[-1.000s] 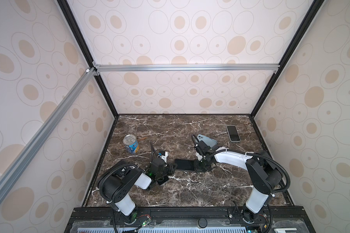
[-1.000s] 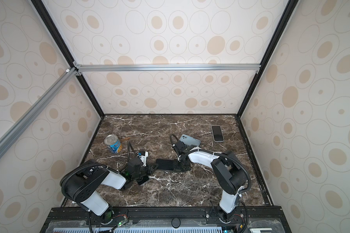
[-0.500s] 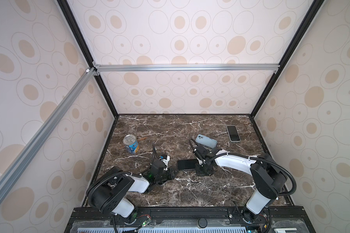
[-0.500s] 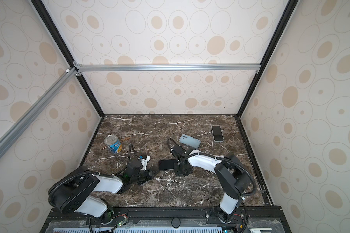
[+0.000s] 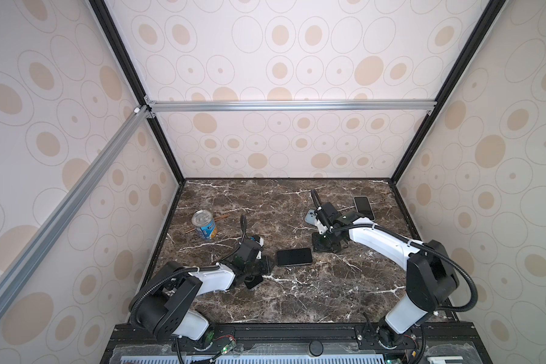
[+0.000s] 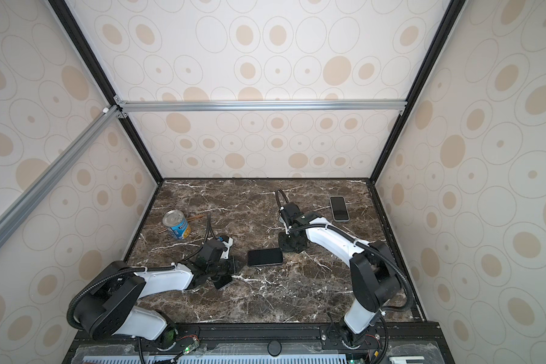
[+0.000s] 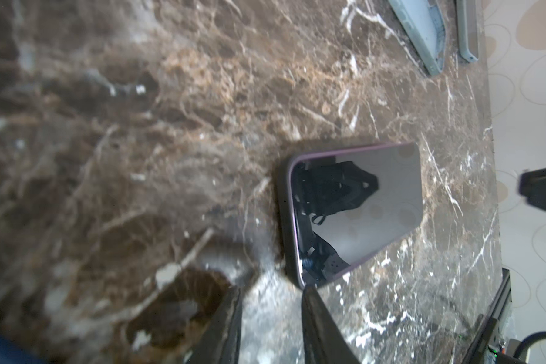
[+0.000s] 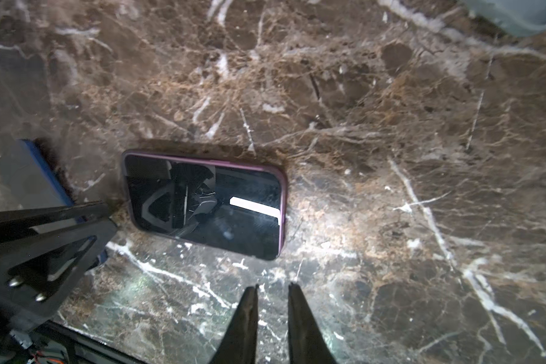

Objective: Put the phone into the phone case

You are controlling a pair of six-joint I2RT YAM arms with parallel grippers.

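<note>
Lying flat and screen-up near the middle of the table [image 5: 297,299], the phone [image 5: 293,257] shows a purple case rim [image 8: 283,195] along its edge. I see the left gripper [image 7: 271,291] just beside the phone's left short end, jaws slightly apart and empty. The right gripper [image 8: 273,286] hangs near the other end, a little further back and not touching, with its jaws also narrowly apart and empty.
</note>
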